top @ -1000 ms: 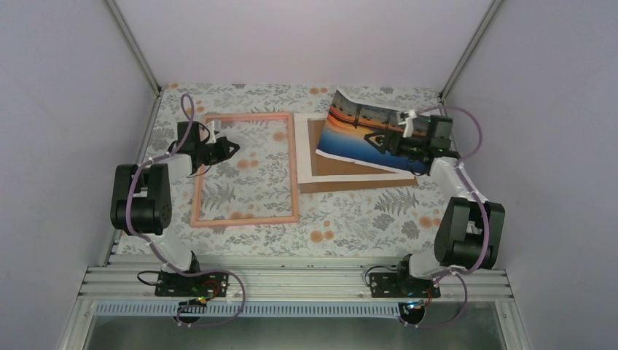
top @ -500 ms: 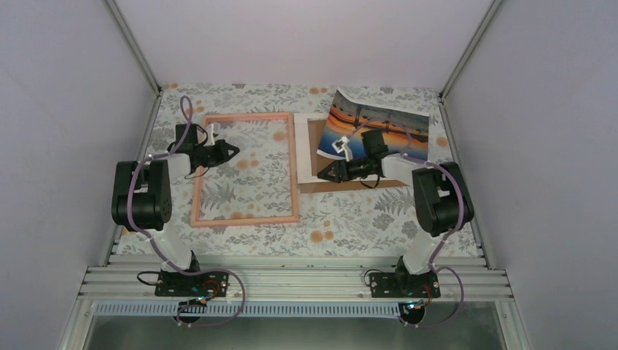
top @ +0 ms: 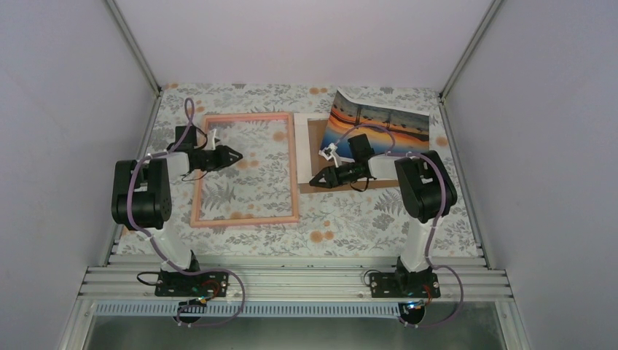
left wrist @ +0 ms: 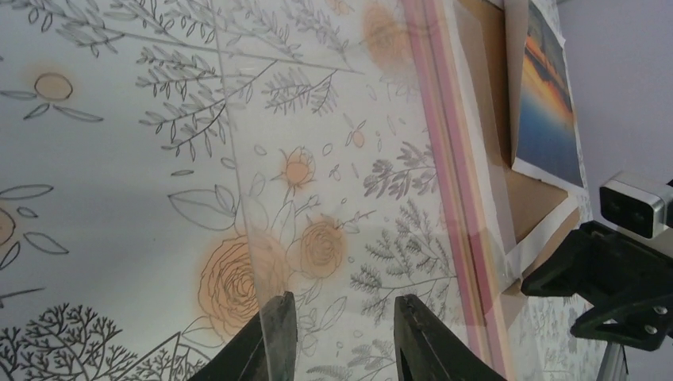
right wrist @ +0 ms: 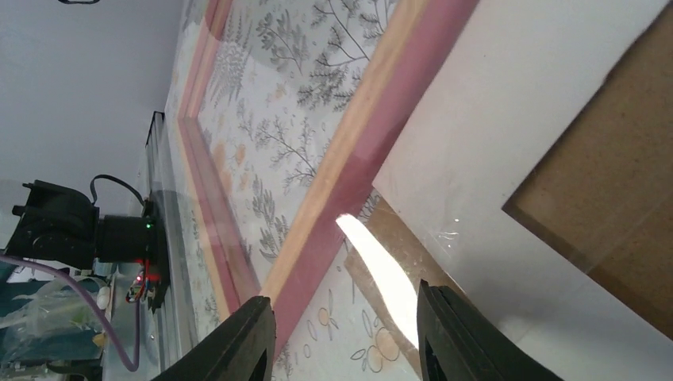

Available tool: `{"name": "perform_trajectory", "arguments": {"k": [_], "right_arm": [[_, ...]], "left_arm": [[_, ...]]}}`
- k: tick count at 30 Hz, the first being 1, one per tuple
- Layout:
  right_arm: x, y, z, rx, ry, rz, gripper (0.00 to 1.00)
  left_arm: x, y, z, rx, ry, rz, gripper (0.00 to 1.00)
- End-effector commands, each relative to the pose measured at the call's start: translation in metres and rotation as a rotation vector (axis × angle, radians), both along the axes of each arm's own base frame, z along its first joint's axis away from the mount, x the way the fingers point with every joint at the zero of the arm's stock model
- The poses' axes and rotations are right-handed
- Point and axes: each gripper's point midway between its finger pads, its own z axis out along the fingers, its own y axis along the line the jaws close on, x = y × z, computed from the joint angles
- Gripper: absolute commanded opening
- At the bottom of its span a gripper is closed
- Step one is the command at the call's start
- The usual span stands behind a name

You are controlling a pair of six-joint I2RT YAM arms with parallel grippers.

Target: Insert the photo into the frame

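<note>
Right pincer: fingers apart with nothing between them, low beside the near-left corner of the white mat border.
Left pincer: spread and empty too, hovering over the see-through middle of the thin pink rectangular frame.
Photo: the thin flexible sunset print lies askew on the brown backing board, its far edge curled up, apart from the frame.
Step, as I judge it: getting hold of the white mat and backing board.
Doing it well: I'd take the near-left corner, pinch lightly to avoid a crease, and carry them flat.
</note>
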Motion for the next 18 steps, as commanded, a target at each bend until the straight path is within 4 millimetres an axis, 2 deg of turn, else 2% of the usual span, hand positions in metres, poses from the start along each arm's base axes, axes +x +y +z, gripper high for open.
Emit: {"name": "perform_trajectory", "arguments": {"k": [1,9,12,16,18], "right_arm": [[0.006,0.005,-0.008,0.008,-0.018,0.009,0.44],[0.007,0.005,-0.021,0.000,0.023,-0.001,0.43],[0.006,0.005,-0.019,0.000,0.016,0.001,0.43],[0.011,0.006,0.003,0.017,-0.038,0.004,0.46],[0.014,0.008,0.024,0.042,-0.088,0.010,0.48]], "left_arm": [[-0.008,-0.003,-0.005,-0.021,0.019,-0.069,0.34],[-0.019,-0.009,-0.014,-0.056,0.050,-0.119,0.34],[-0.020,-0.009,-0.012,-0.052,0.038,-0.120,0.25],[-0.015,0.003,-0.004,-0.022,0.002,-0.091,0.04],[-0.013,0.010,0.000,-0.009,-0.011,-0.071,0.03]]}}
